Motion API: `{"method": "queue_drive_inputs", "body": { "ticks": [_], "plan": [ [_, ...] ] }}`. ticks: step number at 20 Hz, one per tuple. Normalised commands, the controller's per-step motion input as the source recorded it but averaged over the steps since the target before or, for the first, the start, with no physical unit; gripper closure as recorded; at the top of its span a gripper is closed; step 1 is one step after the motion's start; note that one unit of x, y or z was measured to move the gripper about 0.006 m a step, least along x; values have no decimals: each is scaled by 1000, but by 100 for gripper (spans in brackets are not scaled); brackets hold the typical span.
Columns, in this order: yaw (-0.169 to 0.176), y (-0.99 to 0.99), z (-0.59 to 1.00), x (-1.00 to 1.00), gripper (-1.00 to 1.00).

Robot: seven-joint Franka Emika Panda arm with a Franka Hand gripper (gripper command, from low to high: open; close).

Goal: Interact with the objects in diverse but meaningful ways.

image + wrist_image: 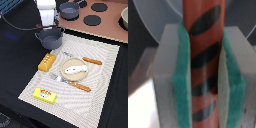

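In the wrist view my gripper (203, 70) is shut on the red-brown sausage (202, 30) with dark stripes, which stands upright between the green pads (180, 80). The exterior view shows the gripper (48, 25) just above a grey pot (49, 38) at the mat's far corner; the sausage is not clear there. On the mat, a white fish (75, 68) lies on the tan plate (75, 61). An orange bread loaf (46, 61) and a yellow red-labelled block (45, 95) lie toward the exterior view's left. Orange-handled cutlery (92, 61) flanks the plate.
A second grey pot (70, 10) stands on a toy stove (100, 22) with black burners behind the mat. A fork with an orange handle (75, 84) lies in front of the plate. The checked mat (100, 95) sits on a dark table.
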Motion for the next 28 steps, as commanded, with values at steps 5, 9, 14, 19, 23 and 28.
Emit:
{"method": "queue_drive_inputs", "body": {
  "ticks": [5,9,14,19,23,28],
  "plan": [
    [0,-58,-184,0,100],
    [0,-6,-161,0,100],
    [0,0,-99,17,-100],
    [0,0,-87,11,-100],
    [1,-61,103,12,-100],
    [-11,-136,497,355,-100]
  ]
}}
